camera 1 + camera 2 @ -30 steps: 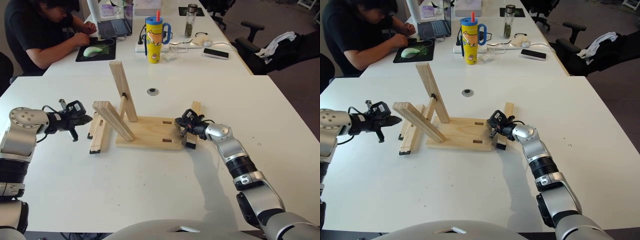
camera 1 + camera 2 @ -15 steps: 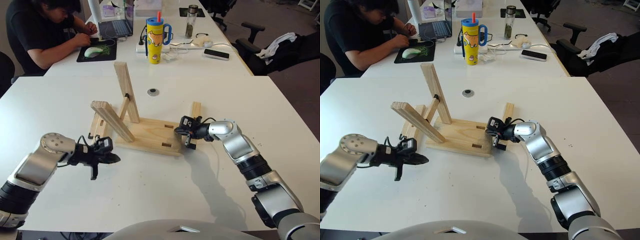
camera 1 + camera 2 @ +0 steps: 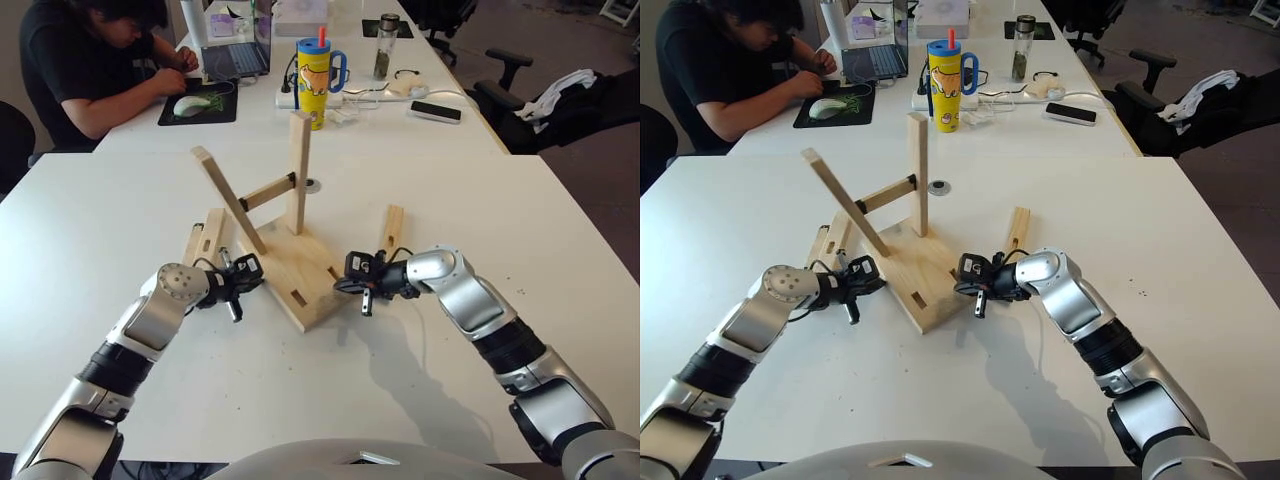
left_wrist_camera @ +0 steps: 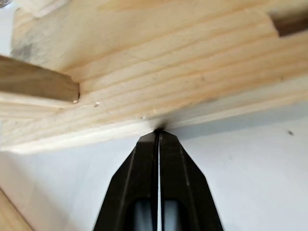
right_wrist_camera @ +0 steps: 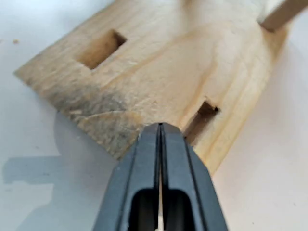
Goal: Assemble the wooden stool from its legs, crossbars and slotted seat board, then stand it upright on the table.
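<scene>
The slotted seat board (image 3: 310, 272) lies flat on the white table, turned cornerwise. Out of it rise one upright leg (image 3: 298, 170) and one leg tilted left (image 3: 228, 200), joined by a crossbar (image 3: 268, 192). My left gripper (image 3: 245, 275) is shut, its tip touching the board's left edge (image 4: 144, 122). The right gripper (image 3: 347, 286) is also shut, its tip against the board's right edge beside a slot (image 5: 207, 110). Nothing sits between either pair of fingers. A loose leg (image 3: 393, 228) lies right of the board. More wooden pieces (image 3: 205, 238) lie to the left.
A cable grommet (image 3: 312, 185) sits just behind the stool parts. On the far table stand a yellow cup (image 3: 312, 80), a bottle (image 3: 385, 45), a phone (image 3: 434, 111) and a laptop (image 3: 235, 55), where a person sits. There is bare table in front and to the right.
The seat board has turned from lying straight across to cornerwise, and its legs stand more upright. My left gripper swung in from the left to the board's left edge. The right gripper stayed at the board.
</scene>
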